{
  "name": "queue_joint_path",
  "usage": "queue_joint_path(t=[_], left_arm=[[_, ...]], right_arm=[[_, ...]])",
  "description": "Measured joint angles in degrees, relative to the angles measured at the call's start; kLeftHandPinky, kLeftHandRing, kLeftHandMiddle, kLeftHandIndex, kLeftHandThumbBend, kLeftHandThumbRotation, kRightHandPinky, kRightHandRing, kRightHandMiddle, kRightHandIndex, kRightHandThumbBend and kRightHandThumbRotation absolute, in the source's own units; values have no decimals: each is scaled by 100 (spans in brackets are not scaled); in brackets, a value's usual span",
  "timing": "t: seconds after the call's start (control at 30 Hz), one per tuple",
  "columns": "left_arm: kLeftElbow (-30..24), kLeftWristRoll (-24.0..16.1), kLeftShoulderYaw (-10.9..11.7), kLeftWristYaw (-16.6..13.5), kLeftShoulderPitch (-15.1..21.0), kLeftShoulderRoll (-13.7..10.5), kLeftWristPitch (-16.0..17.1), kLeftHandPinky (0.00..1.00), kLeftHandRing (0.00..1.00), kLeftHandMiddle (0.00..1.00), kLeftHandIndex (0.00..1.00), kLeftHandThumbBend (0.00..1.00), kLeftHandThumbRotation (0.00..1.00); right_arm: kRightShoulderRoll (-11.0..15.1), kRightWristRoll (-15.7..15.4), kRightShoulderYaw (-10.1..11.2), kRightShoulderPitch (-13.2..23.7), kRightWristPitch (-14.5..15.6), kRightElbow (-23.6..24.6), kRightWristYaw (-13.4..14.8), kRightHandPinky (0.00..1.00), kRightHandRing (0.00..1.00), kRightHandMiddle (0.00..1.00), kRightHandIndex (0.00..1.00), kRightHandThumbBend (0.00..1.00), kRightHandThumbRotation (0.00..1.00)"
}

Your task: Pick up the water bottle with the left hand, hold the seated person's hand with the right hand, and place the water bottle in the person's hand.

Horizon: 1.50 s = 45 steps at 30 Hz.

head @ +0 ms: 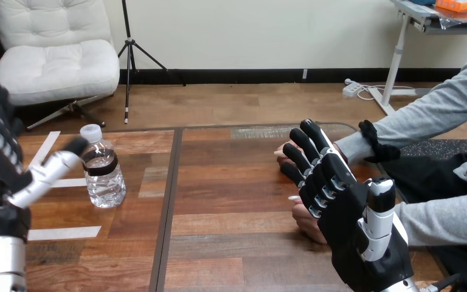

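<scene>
Because fingers are spread on my left hand (0, 158) and right hand (352, 225), the water bottle (102, 176) and the person's hand (307, 224) remain ungripped.

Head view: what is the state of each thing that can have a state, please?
Bottle: upright on the table, cap on, not lifted.
Left robot hand: open, beside the bottle; contact cannot be told.
Right robot hand: open, fingers straight, over the person's hands.
Person's hands: low at the table, partly hidden by the right robot hand, holding nothing.
</scene>
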<state>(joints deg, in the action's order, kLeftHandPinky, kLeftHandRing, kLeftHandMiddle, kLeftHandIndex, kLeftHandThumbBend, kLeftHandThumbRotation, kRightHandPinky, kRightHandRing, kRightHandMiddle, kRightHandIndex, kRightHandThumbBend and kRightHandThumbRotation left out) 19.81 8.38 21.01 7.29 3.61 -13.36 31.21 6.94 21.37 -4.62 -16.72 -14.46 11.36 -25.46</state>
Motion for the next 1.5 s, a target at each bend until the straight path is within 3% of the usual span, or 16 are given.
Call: queue_joint_path(t=[0.63,1.5], left_arm=[[625,-133,-152,285,225,-230,-360,100,100,100,100,100,0],[1505,-245,-241,403,992,-510,-648,100,100,100,100,100,0]], right_arm=[[-2,-1,-14,0,3,0,1,100,100,100,100,99,100],[-4,-1,-24,-1,18,2,7,100,100,100,100,100,100]])
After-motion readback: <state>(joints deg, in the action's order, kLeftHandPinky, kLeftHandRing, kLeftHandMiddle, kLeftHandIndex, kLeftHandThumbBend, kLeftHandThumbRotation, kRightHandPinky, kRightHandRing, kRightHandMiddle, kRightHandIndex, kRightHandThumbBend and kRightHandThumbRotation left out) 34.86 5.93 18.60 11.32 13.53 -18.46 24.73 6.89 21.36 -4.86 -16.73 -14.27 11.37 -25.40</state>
